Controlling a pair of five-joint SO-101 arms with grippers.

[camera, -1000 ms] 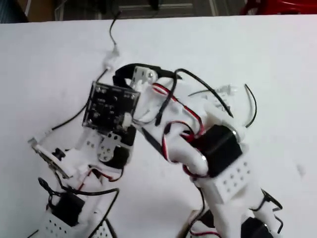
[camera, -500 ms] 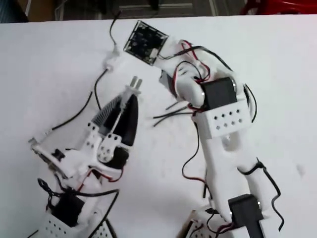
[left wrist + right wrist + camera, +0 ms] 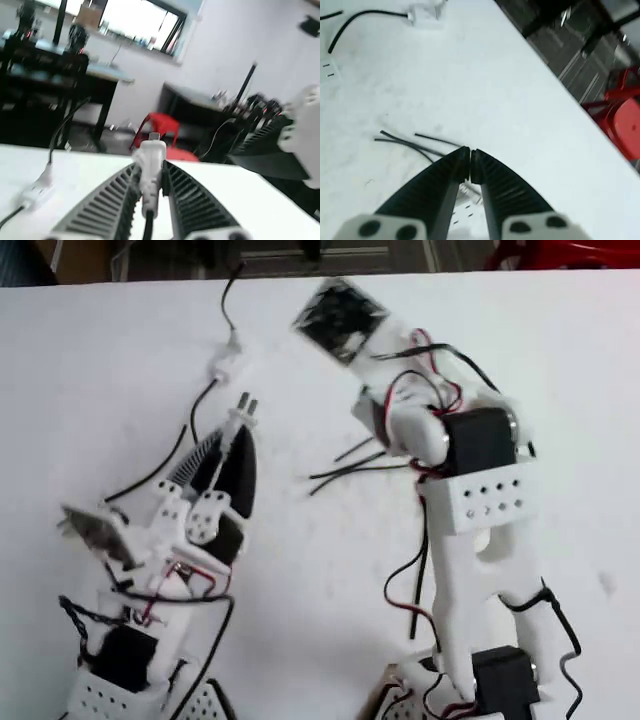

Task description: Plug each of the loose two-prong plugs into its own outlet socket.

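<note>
The right arm (image 3: pixel 470 490) is off and away! A second ago it hung right over the left gripper (image 3: pixel 237 430); now it is pulled back to its own side of the table (image 3: pixel 90 360). The right gripper (image 3: pixel 469 154) shows its jaws pressed together on nothing, above the loose black wires (image 3: pixel 405 142).

The left gripper is in the open and its jaws pinch the two-prong plug (image 3: pixel 243 407) by the body, prongs sticking out forward. It has swung too: half a second ago the prongs pointed further toward the right arm, and now they aim up the table toward the white outlet socket (image 3: pixel 224 362) lying on its black cable.

In the left wrist view the socket (image 3: pixel 36 189) sits off to one side of the plug, near but clearly apart, so the line is not true yet. It looks as if the left arm has this plug alone. What remains is to square the prongs to the socket and push, and the loose socket may slide.
</note>
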